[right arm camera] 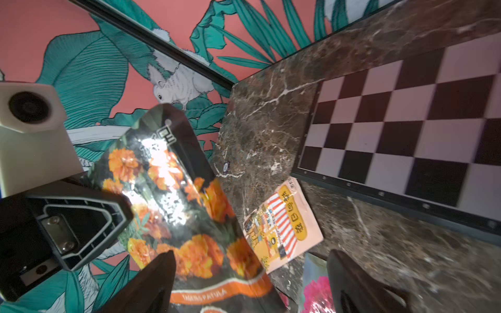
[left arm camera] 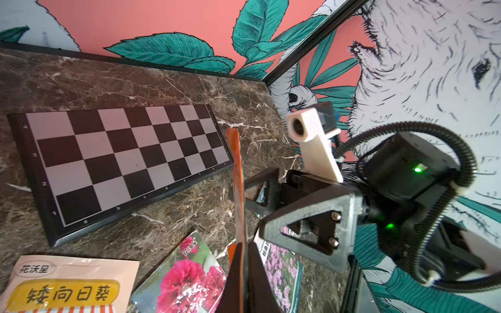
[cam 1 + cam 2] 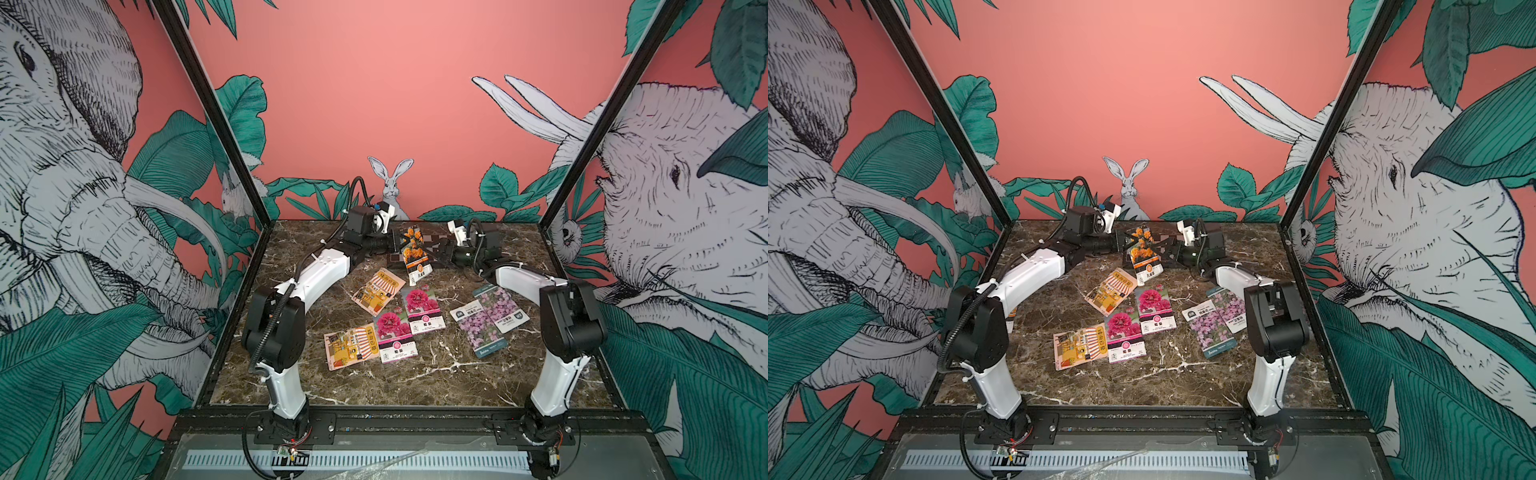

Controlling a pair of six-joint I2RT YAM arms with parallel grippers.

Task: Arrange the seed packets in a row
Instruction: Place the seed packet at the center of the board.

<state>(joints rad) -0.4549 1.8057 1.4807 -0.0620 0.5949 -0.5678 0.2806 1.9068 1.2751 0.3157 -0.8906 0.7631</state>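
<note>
Left end effector (image 2: 245, 247) clamps marigold packet (image 1: 173, 189); right end effector (image 1: 252, 254) spread beside it.

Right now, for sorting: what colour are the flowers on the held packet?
Orange; the packet shows best in the right wrist view.

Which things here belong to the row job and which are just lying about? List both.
Job:
- marigold packet, lifted off the table
- shop packets
- magenta-flower packets
- lilac-flower packets

Lying about:
- chequered board
</note>
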